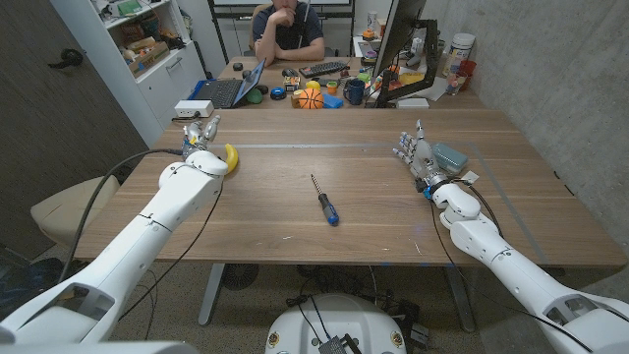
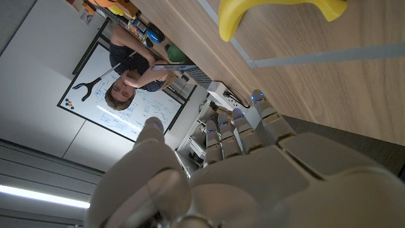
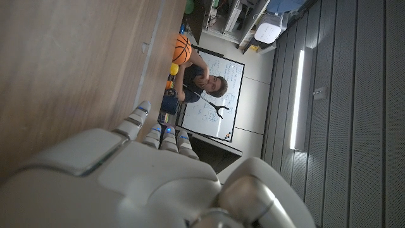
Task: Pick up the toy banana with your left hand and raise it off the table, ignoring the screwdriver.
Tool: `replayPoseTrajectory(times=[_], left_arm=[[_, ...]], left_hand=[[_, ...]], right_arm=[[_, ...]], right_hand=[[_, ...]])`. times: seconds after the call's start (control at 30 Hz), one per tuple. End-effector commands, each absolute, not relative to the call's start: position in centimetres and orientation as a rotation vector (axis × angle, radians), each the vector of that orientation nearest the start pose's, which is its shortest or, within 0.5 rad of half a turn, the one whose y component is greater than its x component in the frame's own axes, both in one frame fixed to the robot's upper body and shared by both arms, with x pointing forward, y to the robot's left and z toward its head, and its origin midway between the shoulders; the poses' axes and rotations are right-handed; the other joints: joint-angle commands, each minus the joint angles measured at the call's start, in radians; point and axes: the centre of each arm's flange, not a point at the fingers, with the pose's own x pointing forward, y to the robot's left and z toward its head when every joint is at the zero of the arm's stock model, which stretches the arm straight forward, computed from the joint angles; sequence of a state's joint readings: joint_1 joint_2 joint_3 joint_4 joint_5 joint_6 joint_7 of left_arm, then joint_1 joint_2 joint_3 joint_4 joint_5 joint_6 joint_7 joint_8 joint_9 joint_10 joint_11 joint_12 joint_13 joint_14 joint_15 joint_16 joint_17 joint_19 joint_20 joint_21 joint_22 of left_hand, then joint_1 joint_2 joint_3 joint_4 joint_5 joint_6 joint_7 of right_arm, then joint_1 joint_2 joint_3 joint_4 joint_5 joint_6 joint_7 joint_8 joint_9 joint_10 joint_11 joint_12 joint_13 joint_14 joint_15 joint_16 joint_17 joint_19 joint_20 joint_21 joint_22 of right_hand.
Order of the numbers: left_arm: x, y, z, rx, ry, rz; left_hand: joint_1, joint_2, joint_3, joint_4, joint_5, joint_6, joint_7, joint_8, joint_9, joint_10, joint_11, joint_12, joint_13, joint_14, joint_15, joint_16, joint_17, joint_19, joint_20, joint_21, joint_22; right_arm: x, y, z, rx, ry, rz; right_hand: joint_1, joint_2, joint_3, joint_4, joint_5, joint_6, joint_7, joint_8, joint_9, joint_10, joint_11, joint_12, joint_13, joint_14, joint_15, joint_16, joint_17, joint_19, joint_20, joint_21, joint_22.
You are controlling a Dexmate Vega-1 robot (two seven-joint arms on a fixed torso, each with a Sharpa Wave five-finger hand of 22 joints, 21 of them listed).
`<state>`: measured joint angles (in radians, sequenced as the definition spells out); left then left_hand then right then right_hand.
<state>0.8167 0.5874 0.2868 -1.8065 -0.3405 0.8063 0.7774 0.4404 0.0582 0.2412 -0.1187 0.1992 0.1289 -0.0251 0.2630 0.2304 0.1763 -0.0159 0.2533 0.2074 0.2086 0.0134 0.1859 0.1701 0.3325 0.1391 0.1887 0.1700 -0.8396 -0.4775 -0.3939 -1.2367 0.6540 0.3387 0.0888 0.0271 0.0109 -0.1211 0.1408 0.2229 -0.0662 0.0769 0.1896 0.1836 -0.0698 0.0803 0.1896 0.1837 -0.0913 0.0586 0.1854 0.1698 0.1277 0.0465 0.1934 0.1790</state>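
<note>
The yellow toy banana lies on the wooden table near its far left corner; its curved body also appears in the left wrist view. My left hand stands just left of the banana at the table's edge, fingers apart and holding nothing; its palm faces the wrist camera. The screwdriver, with a blue and black handle, lies mid-table. My right hand stands at the far right, fingers up and apart, holding nothing.
A teal block sits beside my right hand. Behind the table is a cluttered desk with a laptop, an orange ball and a monitor; a person sits there. A white box stands past my left hand.
</note>
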Motion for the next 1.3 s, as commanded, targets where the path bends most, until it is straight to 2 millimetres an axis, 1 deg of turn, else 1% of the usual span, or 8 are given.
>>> replayPoseTrajectory(times=[0.03,0.33,0.5,0.67,0.9,1.0,1.23,1.3], left_arm=[[60.8,35.4,2.6,0.368,-0.054,0.680],[61.8,36.1,1.8,0.383,0.031,0.681],[62.1,36.2,1.5,0.402,0.061,0.674],[62.5,36.3,1.3,0.414,0.085,0.664],[62.7,35.9,1.3,0.440,0.092,0.647],[62.9,35.9,1.4,0.452,0.103,0.644],[63.4,35.4,1.6,0.482,0.145,0.630],[63.6,35.2,1.6,0.491,0.161,0.628]], left_hand=[[0.011,0.003,0.004,-0.009,-0.004,0.019,0.007,0.008,0.006,0.005,0.003,-0.002,0.004,0.007,0.008,0.002,0.004,0.007,0.004,0.003,0.004],[0.017,0.003,0.006,-0.013,-0.008,0.059,-0.012,0.022,0.011,0.017,0.007,0.000,0.005,0.007,0.009,0.003,0.004,0.010,0.005,0.004,0.004],[0.022,0.002,0.007,-0.017,-0.009,0.060,-0.024,0.021,0.013,0.013,0.008,-0.003,0.005,0.001,0.016,0.000,0.004,0.007,0.006,0.002,0.005],[0.027,0.001,0.008,-0.020,-0.009,0.058,-0.027,0.020,0.014,0.009,0.009,-0.005,0.005,-0.003,0.019,-0.001,0.004,0.005,0.008,0.002,0.005],[0.043,-0.003,0.012,-0.029,-0.008,0.061,-0.033,0.021,0.016,0.005,0.007,-0.007,0.007,-0.006,0.023,-0.001,0.004,0.004,0.008,0.001,0.005],[0.059,-0.005,0.017,-0.038,-0.007,0.059,-0.035,0.022,0.017,0.003,0.008,-0.009,0.007,-0.009,0.027,-0.001,0.004,0.004,0.011,0.001,0.005],[0.087,-0.006,0.026,-0.049,-0.005,0.058,-0.038,0.022,0.020,-0.002,0.008,-0.012,0.009,-0.011,0.032,-0.001,0.004,0.005,0.013,0.002,0.005],[0.106,-0.004,0.033,-0.054,-0.005,0.073,-0.040,0.029,0.023,-0.002,0.009,-0.012,0.010,-0.011,0.032,-0.001,0.004,0.005,0.014,0.002,0.005]], right_arm=[[65.0,-27.3,-4.7,0.041,-0.614,0.270],[64.0,-26.5,-4.6,0.028,-0.644,0.284],[63.7,-26.1,-4.7,0.025,-0.653,0.292],[63.2,-25.7,-4.9,0.034,-0.664,0.298],[62.8,-25.3,-5.1,0.038,-0.676,0.307],[62.7,-25.1,-5.1,0.040,-0.682,0.314],[62.6,-24.9,-5.1,0.045,-0.699,0.330],[62.6,-24.9,-5.1,0.048,-0.701,0.333]], right_hand=[[0.006,0.006,-0.009,0.003,0.006,0.004,0.004,0.004,0.004,-0.001,0.004,0.004,0.003,-0.004,0.004,0.006,0.004,0.004,0.000,0.004,0.002],[0.006,0.007,-0.010,0.002,0.006,0.004,0.004,0.004,0.004,-0.001,0.004,0.004,0.003,-0.004,0.004,0.006,0.004,0.004,0.000,0.003,0.002],[0.006,0.007,-0.011,0.002,0.006,0.005,0.004,0.004,0.004,0.000,0.005,0.004,0.003,-0.005,0.004,0.006,0.004,0.004,-0.001,0.003,0.002],[0.007,0.008,-0.012,0.002,0.006,0.004,0.003,0.004,0.004,-0.001,0.004,0.003,0.003,-0.004,0.005,0.006,0.004,0.004,-0.001,0.003,0.002],[0.007,0.008,-0.013,0.002,0.006,0.004,0.003,0.003,0.004,0.000,0.004,0.004,0.003,-0.004,0.004,0.006,0.004,0.004,-0.001,0.003,0.002],[0.007,0.008,-0.014,0.002,0.006,0.005,0.003,0.003,0.004,0.000,0.004,0.004,0.003,-0.004,0.004,0.006,0.004,0.004,-0.001,0.003,0.002],[0.007,0.009,-0.015,0.002,0.006,0.006,0.003,0.004,0.004,0.001,0.003,0.004,0.003,-0.004,0.004,0.006,0.004,0.004,-0.001,0.003,0.002],[0.007,0.009,-0.015,0.002,0.006,0.006,0.003,0.004,0.004,0.001,0.005,0.004,0.003,-0.004,0.004,0.006,0.004,0.004,-0.001,0.003,0.002]])
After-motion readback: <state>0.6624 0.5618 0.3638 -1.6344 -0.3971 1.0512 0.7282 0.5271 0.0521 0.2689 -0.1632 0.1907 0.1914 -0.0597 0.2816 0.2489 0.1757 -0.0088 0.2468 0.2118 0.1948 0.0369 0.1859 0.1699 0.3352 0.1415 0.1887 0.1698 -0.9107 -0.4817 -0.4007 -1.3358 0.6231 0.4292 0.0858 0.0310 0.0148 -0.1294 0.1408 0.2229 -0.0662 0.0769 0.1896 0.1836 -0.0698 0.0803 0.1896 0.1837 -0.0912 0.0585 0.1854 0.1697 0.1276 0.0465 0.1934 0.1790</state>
